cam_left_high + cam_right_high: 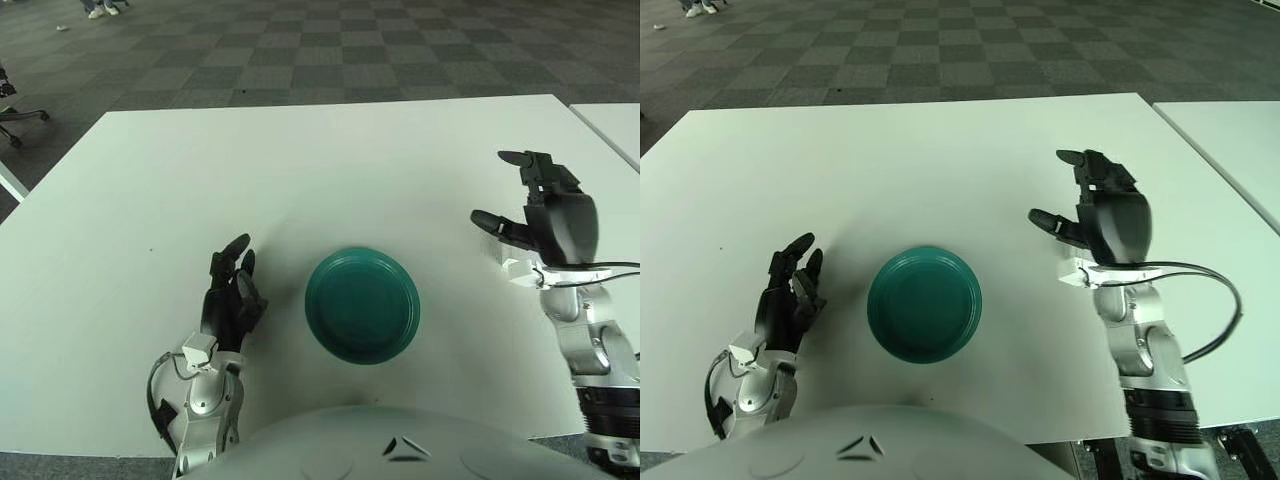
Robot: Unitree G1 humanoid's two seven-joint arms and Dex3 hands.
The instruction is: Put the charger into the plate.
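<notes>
Plate (362, 304) green on white table (150, 190), checkered carpet floor (300, 50), both hands' fingers apart.

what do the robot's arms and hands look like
Both hands, left hand and right hand, have black three-finger shells with segmented fingers. The wrists and forearms are silver-grey metal with white connector blocks at the wrist. Thin black cables loop beside each forearm. No sleeves or markings show.
</notes>
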